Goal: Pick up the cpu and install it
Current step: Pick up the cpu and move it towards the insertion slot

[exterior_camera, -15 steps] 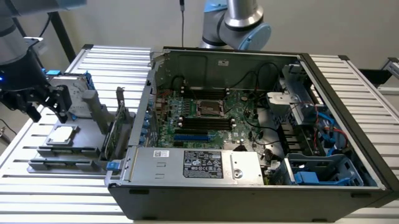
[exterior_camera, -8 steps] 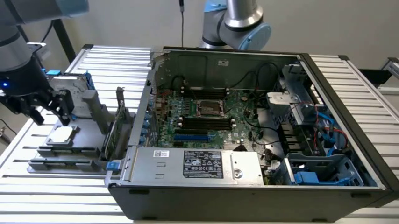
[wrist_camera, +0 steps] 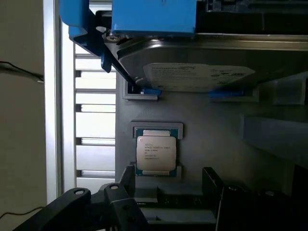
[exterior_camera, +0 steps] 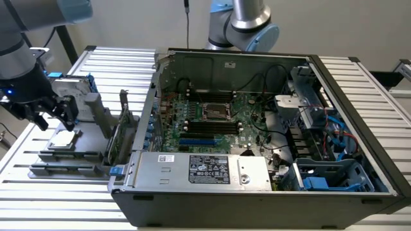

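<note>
Pick step: my fingers (exterior_camera: 69,115) hang released above the cpu (wrist_camera: 155,153), apparently not touching; gripping calls for straddling its edges.

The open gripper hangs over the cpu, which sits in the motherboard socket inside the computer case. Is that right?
No. The cpu lies in the grey fixture outside the computer case, as the exterior view shows. The open gripper does hang over it.
</note>
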Robot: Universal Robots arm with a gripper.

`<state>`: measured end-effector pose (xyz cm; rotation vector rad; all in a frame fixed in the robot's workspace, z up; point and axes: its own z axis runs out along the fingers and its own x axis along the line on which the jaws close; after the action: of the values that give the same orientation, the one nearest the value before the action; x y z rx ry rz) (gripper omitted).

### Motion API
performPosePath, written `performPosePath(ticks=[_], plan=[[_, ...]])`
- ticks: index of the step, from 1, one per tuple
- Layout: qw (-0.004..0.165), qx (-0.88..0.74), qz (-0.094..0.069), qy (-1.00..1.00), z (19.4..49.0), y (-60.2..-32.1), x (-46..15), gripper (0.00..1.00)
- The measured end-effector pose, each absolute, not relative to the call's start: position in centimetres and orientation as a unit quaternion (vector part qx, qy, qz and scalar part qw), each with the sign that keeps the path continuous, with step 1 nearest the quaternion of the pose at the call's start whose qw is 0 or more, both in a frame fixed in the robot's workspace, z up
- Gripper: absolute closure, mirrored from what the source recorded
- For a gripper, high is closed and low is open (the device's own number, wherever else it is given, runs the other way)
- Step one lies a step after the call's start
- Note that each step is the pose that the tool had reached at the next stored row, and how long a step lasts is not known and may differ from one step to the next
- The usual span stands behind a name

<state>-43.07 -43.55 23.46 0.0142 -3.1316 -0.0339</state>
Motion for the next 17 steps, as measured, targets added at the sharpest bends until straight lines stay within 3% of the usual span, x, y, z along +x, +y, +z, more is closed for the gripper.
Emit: performPosePath(ticks=[17], plan=[[0.009, 0.005, -0.017, -1.0, 21.6, -43.6, -43.1, 0.33]])
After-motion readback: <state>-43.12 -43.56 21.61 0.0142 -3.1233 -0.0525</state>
